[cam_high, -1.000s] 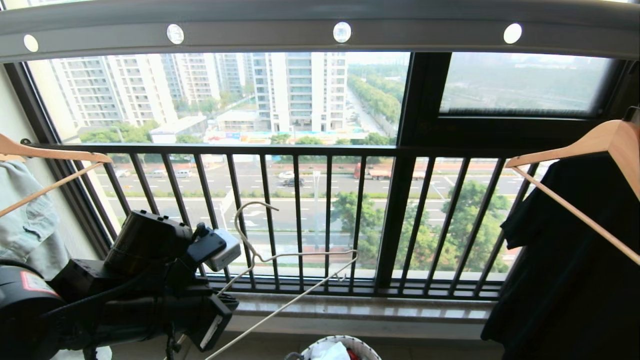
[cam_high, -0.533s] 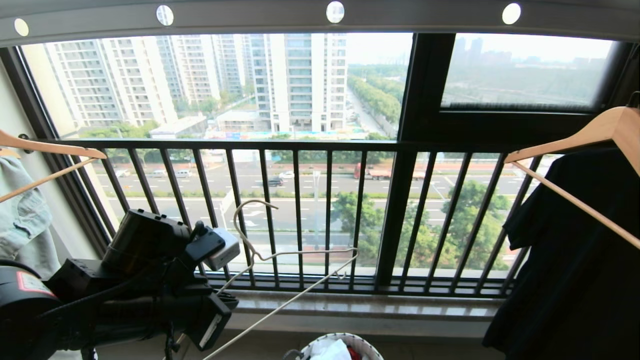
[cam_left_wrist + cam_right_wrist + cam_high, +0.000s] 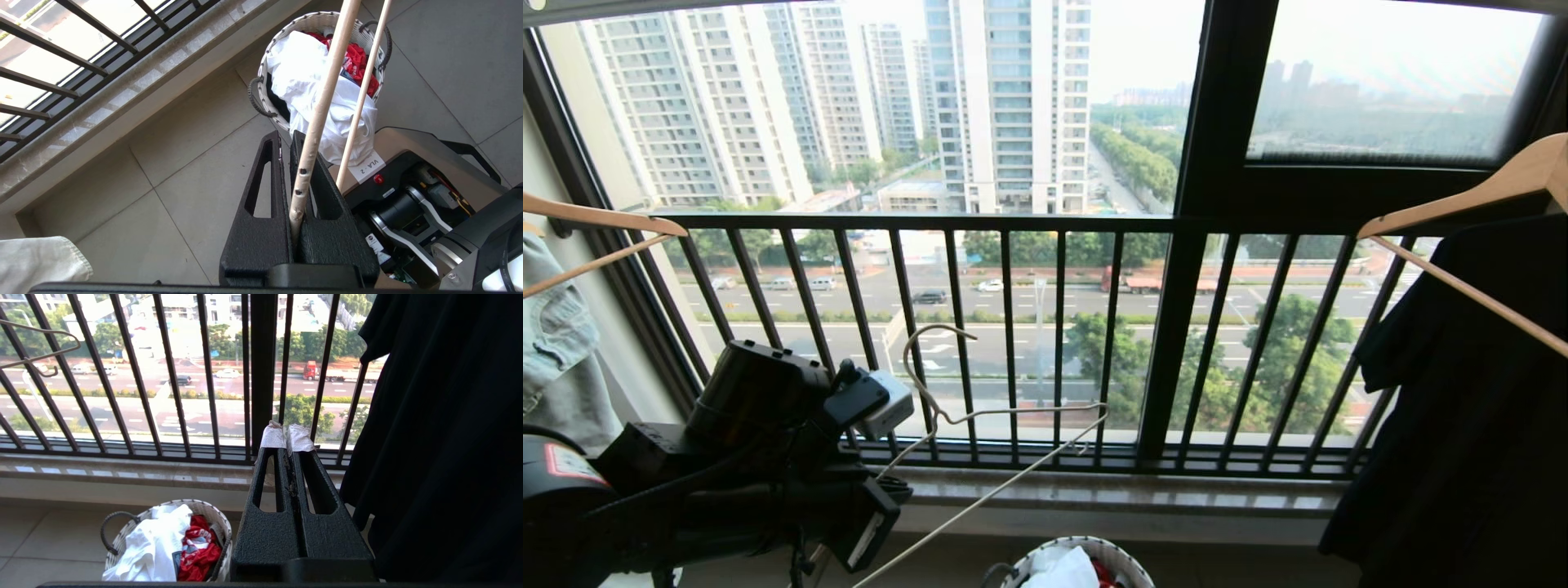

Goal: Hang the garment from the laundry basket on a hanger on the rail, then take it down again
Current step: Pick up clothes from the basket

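The black barred window railing fills the head view, with the street and tower blocks beyond it. The rail is not in any view at this moment. A dark garment hangs on a thick wooden hanger at the right, and a pale denim piece on another wooden hanger at the left.

Below the window ledge, on the tiled floor, stands the laundry basket. The white T-shirt lies crumpled in it, spilling over the rim, with a red garment just beside it.

The step in hand looks like the early part of the hanging: the hanger is picked up, but the garment is not yet on it. The next move probably calls for the free arm to go down to the basket and lift the T-shirt by the neck, taking care not to drag the red piece along, so it can be threaded onto the hanger.

The left gripper, low at the left of the head view, is clamped on the hanger, its fingers pinching one thin cream-white wire while the hook points up before the railing. The right gripper hangs near the dark garment with its jaws pressed together, holding nothing; its tips are wrapped in pale tape.
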Available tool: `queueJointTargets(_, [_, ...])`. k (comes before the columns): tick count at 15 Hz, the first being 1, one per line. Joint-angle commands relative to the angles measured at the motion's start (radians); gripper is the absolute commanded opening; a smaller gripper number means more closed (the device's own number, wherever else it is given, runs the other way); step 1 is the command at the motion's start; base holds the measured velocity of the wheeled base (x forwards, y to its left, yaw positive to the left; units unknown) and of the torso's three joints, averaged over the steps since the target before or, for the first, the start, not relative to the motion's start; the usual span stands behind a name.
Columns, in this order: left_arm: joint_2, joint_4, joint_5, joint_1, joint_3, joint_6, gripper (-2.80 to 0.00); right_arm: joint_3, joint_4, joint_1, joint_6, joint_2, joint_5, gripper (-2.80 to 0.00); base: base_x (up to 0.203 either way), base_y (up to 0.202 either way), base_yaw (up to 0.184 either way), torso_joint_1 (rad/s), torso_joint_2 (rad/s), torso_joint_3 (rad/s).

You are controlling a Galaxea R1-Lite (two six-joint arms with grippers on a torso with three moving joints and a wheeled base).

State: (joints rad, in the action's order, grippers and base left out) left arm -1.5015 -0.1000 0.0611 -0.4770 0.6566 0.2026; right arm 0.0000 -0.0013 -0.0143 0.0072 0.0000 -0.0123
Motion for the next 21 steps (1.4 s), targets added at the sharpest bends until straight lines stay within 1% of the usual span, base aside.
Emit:
queueJointTargets(1, [0.001,-0.001,0.000,0.000,0.001,0.000,-2.80,0.000,0.000,-0.001,-0.001,0.000,0.000,-2.80,0.000,0.000,0.000,-0.144,0.31,0.165])
queueJointTargets(11, [0.017,-0.002,0.000,0.000,0.001,0.001,-2.80,0.000,-0.002,-0.001,-0.004,0.001,0.000,-2.80,0.000,0.000,0.000,-0.155,0.35,0.186])
queueJointTargets(21, [0.017,-0.001,0.002,-0.002,-0.002,0.003,-2.80,0.000,-0.002,-0.001,-0.004,0.000,0.000,-2.80,0.000,0.000,0.000,-0.223,0.53,0.299])
